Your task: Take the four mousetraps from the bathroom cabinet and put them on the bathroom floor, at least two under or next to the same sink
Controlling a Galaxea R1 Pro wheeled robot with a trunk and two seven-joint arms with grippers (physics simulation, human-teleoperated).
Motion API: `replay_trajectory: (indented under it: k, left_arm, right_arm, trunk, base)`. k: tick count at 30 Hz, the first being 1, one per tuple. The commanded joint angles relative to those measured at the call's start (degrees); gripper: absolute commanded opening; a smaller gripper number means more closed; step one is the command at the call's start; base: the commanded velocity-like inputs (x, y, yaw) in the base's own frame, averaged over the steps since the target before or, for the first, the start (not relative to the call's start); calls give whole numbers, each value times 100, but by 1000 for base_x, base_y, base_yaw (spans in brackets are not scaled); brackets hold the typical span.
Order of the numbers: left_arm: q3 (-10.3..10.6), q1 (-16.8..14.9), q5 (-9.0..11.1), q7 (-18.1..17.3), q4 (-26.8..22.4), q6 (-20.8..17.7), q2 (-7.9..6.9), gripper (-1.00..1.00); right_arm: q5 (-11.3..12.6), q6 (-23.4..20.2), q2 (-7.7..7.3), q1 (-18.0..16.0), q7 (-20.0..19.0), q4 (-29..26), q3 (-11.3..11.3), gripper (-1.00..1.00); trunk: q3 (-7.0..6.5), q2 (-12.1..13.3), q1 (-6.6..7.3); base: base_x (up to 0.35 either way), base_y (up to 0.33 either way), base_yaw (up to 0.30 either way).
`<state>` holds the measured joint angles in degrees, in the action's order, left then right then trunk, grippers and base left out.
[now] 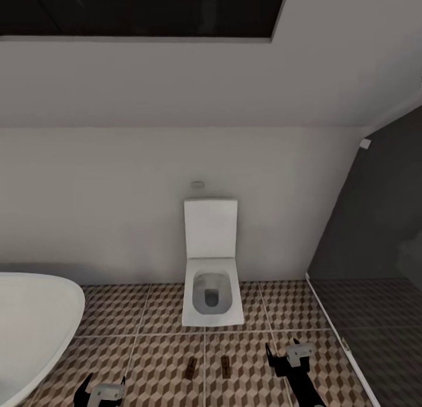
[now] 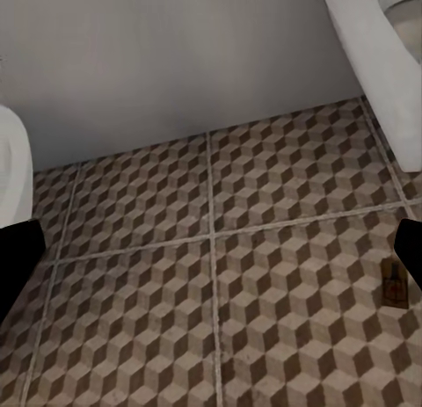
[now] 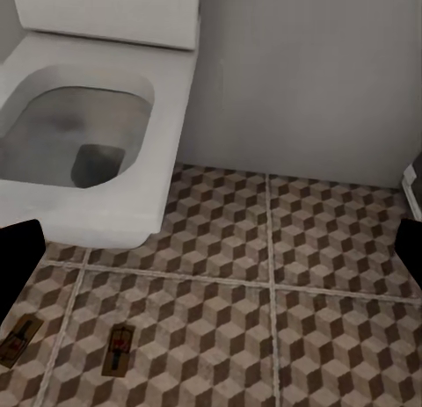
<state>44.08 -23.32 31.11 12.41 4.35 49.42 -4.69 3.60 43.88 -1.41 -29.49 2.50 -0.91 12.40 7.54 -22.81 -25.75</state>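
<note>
Mousetraps, two of them, lay flat on the cube-patterned floor (image 1: pixel 164 348) before the toilet (image 1: pixel 212 290): one (image 1: pixel 190 369) beside the other (image 1: pixel 225 366), small tan boards (dark metal, a red mark). The left gripper (image 1: pixel 101 390) and right gripper (image 1: pixel 287 354) hung spread, holding nothing.
</note>
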Motion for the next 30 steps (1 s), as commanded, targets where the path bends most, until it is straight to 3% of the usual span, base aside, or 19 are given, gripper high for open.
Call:
replay_trajectory:
  k: [1,21,30]
  left_arm:
    - [48,-6,6,33,13,16,4,100]
    - [48,-6,5,33,13,15,7,100]
    - [48,-6,2,28,13,-156,153,100]
  right_arm:
    - [35,14,0,-5,23,3,52,100]
    - [35,12,0,-4,23,3,52,100]
    - [35,-28,0,-2,38,5,52,100]
  trunk:
    - [2,-11,-4]
    - [-184,-11,-4]
    - [-234,-11,-4]
  base:
    - [0,0,0]
    - [0,0,0]
    - [0,0,0]
